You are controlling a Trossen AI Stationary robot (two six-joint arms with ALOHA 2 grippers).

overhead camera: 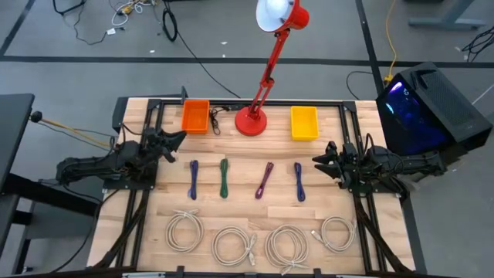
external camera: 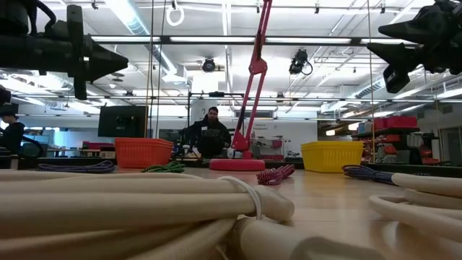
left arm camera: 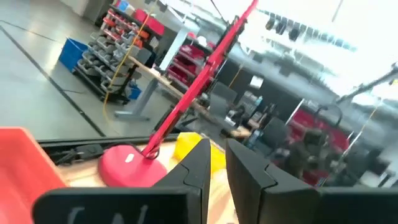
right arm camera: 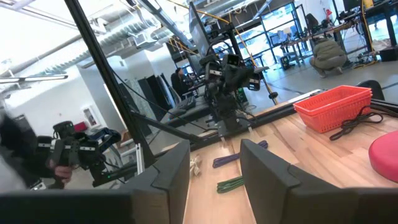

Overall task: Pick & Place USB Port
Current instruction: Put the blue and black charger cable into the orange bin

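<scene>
USB cables (overhead camera: 224,177) lie lengthwise front-to-back; left claw (overhead camera: 179,139) narrowly parted, right claw (overhead camera: 318,158) spread.

Light is bright and even from ceiling strips (external camera: 137,18), shadows on the desk (overhead camera: 247,224) are soft. Nearest white cables (external camera: 130,209) are out of focus; left wrist view is motion-blurred

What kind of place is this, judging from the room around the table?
Probably a robotics lab or workshop in a large industrial hall: exposed ceiling ducts and lights, storage racks with parts bins, and other robot arms on more benches behind the wooden table.
</scene>
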